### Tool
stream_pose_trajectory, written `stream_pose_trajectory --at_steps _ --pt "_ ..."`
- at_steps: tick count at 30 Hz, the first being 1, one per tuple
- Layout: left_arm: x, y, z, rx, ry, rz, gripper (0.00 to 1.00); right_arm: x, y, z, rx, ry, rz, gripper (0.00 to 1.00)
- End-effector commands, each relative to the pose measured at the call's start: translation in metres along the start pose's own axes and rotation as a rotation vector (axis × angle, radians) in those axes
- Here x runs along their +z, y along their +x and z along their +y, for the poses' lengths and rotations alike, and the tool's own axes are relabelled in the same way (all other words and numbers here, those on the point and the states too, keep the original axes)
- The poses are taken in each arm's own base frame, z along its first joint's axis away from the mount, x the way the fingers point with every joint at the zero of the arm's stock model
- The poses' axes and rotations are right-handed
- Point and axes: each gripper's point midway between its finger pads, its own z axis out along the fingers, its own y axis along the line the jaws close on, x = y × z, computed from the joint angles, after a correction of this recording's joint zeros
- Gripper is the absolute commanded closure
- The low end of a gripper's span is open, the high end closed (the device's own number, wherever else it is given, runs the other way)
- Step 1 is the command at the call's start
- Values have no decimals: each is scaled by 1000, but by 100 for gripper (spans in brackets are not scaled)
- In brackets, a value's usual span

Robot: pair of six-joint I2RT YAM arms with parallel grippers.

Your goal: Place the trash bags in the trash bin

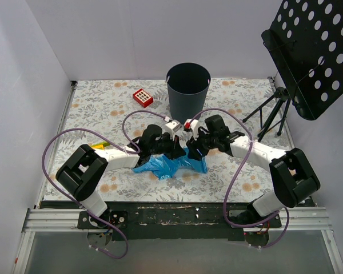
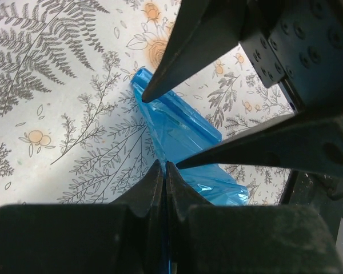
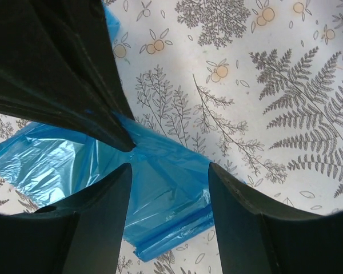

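A crinkly blue trash bag (image 1: 166,165) lies spread on the fern-print table near the front, between both grippers. My left gripper (image 1: 176,149) is shut on its edge; in the left wrist view the closed fingertips (image 2: 164,166) pinch blue film (image 2: 180,128). My right gripper (image 1: 193,150) is open, its jaws straddling the folded part of the bag (image 3: 166,188) in the right wrist view, midway point (image 3: 170,168). The left gripper's tip (image 3: 123,140) shows there too, on the bag. The dark navy trash bin (image 1: 188,88) stands upright behind the grippers, apart from them.
A red-and-white keypad tile (image 1: 142,97) lies left of the bin. A small yellow block (image 1: 100,145) sits by the left arm. A black perforated music stand (image 1: 314,51) on a tripod (image 1: 272,111) stands at the right. White walls enclose the table.
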Motion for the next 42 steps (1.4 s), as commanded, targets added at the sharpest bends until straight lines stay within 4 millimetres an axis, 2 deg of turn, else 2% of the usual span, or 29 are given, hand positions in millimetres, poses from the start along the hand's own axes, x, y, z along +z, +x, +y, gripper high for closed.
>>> stream_pose_trajectory --at_steps 1,8,9,14,16,18,19,21,27,28,30,32,33,34,36,38,42 --pt "-13 -21 -1 -9 -31 -57 100 10 -6 8 -42 -33 -33 37" --pt "-15 -20 0 -38 -36 -59 100 25 0 5 16 -11 -15 38" --pt "-15 -22 0 -36 -37 -64 100 28 -4 1 6 10 -32 39" --pt "-17 -17 3 -52 -46 -52 100 36 3 -12 27 73 -8 47" --pt "-18 -17 5 -55 -52 -55 100 39 6 -12 45 73 -4 59" --pt "-19 -15 7 -59 -63 -47 100 41 6 -10 61 60 -6 81" --pt "-19 -13 10 -57 -77 -43 100 42 7 -9 72 52 -7 88" --pt "-19 -9 18 -49 -113 -37 100 43 7 -4 89 31 -10 97" --pt "-25 -3 50 8 -270 -34 100 35 17 12 87 -62 13 99" --pt "-25 -3 55 16 -292 -39 100 33 14 16 69 -96 2 99" --pt "-24 -2 58 46 -290 -40 100 27 20 28 45 -166 31 99" --pt "-18 -2 52 68 -235 -44 100 24 22 31 33 -184 38 99" --pt "-15 -2 45 84 -186 -43 96 24 22 31 33 -186 40 99" --pt "-11 -1 39 98 -138 -39 79 24 22 32 29 -188 42 99" --pt "-3 -3 27 130 -47 -42 55 24 22 31 23 -182 43 99" --pt "5 -4 23 141 -4 -28 48 24 22 29 22 -179 42 99" --pt "19 -6 19 187 82 -2 46 24 19 27 14 -168 41 99"
